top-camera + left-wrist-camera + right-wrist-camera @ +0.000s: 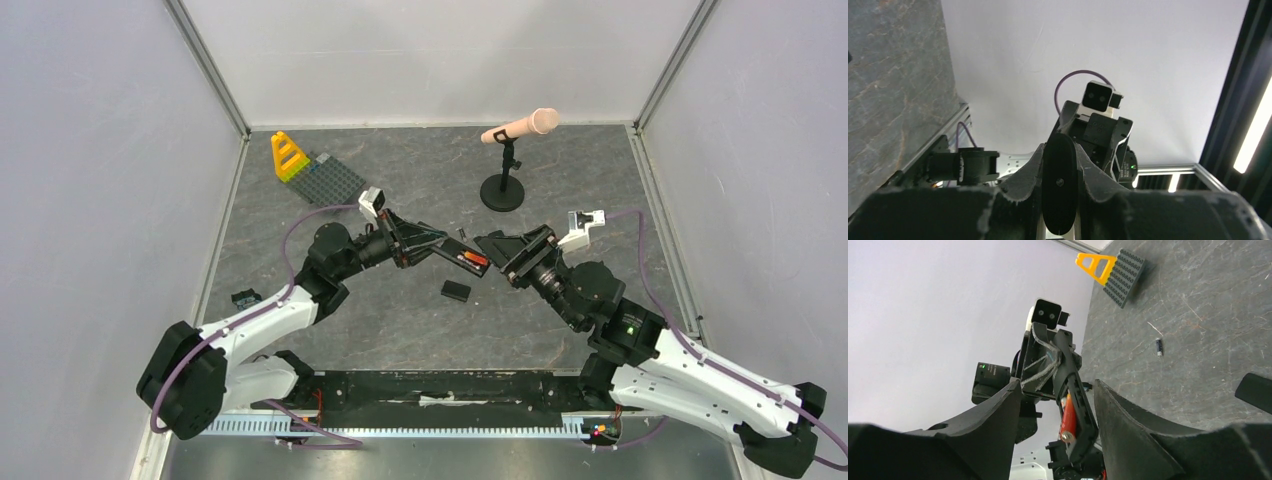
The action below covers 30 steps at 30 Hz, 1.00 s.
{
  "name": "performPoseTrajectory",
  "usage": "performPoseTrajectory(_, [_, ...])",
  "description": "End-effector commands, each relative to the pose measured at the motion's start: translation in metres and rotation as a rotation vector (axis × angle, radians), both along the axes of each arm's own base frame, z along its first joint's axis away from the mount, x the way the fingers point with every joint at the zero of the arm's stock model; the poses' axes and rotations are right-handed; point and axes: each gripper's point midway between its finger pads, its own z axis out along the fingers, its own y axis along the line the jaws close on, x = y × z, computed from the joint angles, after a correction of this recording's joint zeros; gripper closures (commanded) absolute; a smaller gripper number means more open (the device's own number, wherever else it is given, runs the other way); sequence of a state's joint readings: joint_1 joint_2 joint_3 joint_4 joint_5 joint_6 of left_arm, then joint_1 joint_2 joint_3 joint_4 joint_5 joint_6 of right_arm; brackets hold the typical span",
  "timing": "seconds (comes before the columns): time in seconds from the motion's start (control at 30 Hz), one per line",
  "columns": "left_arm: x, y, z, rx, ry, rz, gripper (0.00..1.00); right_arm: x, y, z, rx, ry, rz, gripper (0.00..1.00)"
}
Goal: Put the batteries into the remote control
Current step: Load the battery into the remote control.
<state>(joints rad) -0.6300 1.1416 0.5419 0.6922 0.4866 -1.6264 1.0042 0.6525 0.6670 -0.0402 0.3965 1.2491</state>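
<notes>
My left gripper (420,244) is shut on the remote control (452,254), a slim black bar held above the table and pointing right. In the left wrist view its end (1060,190) is clamped between the pads. A red-orange battery (1067,419) lies in the remote's open compartment (1079,407), and it also shows from above (472,261). My right gripper (1057,387) is open, with its fingers on either side of the remote's battery end and apart from it. Another dark battery (1158,347) lies loose on the table.
A small black cover (456,291) lies on the table below the remote. A microphone on a black stand (505,170) is at the back. A grey studded plate (336,180) with a yellow piece (289,157) lies at the back left. A small dark part (243,298) sits near the left wall.
</notes>
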Motion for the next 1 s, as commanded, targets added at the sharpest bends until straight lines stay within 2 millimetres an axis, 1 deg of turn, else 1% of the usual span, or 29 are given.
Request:
performPoseTrajectory(0.0, [0.005, 0.008, 0.042, -0.131, -0.029, 0.054, 0.98, -0.001, -0.007, 0.034, 0.081, -0.047, -0.022, 0.41])
performPoseTrajectory(0.13, [0.006, 0.009, 0.038, -0.126, -0.013, 0.061, 0.98, -0.001, -0.016, 0.044, 0.075, -0.075, -0.046, 0.39])
performPoseTrajectory(0.3, [0.006, 0.011, 0.041, -0.133, -0.005, 0.07, 0.98, -0.001, -0.024, 0.037, 0.061, -0.07, -0.069, 0.38])
performPoseTrajectory(0.4, [0.006, 0.012, 0.042, -0.138, 0.008, 0.079, 0.98, -0.002, -0.02, 0.036, 0.066, -0.071, -0.05, 0.42])
performPoseTrajectory(0.5, [0.006, 0.015, 0.045, -0.147, 0.027, 0.089, 0.98, -0.004, -0.013, 0.037, 0.06, -0.079, -0.02, 0.5])
performPoseTrajectory(0.73, [0.005, 0.018, 0.046, -0.149, 0.048, 0.097, 0.98, -0.004, -0.005, 0.033, 0.043, -0.078, 0.005, 0.54])
performPoseTrajectory(0.77, [0.004, 0.018, 0.046, -0.147, 0.05, 0.097, 0.98, -0.004, -0.005, 0.039, 0.063, -0.091, 0.006, 0.55])
performPoseTrajectory(0.97, [0.002, 0.019, 0.042, -0.137, 0.061, 0.096, 0.98, -0.003, -0.001, 0.038, 0.062, -0.087, 0.013, 0.6])
